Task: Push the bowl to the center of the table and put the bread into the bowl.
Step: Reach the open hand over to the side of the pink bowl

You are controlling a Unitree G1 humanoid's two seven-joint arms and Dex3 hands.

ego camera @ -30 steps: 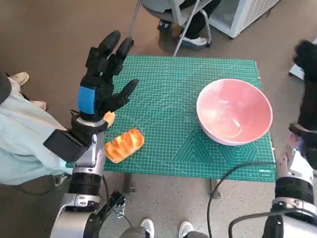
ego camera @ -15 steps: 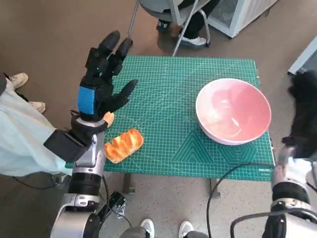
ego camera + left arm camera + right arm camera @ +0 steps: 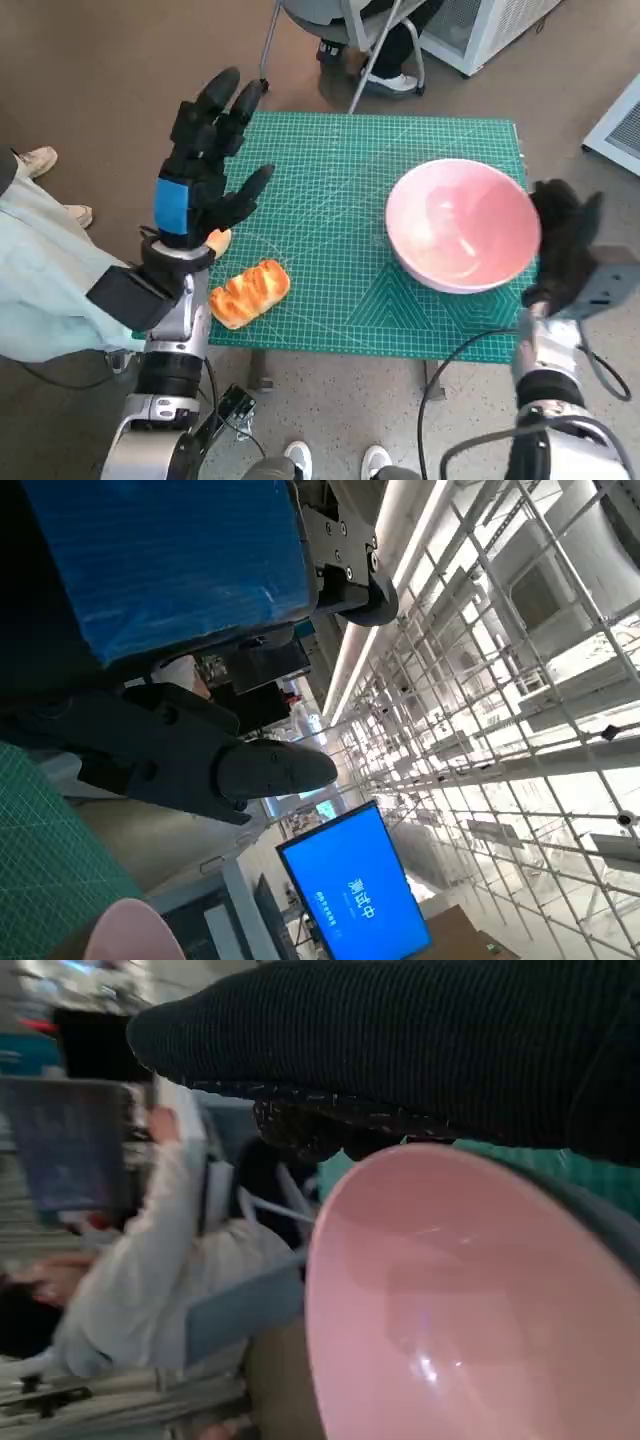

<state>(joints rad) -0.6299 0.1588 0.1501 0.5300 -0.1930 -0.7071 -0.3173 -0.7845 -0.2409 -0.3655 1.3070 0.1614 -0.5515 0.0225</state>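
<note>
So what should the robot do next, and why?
Probably keep the right hand pressing on the pink bowl toward the middle. The bowl sits near the mat's right edge, and the bread lies untouched by the raised left hand.

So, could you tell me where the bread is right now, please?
In the head view the bread lies on the green mat near its front-left corner, just below the raised left hand, well apart from the pink bowl on the right.
</note>
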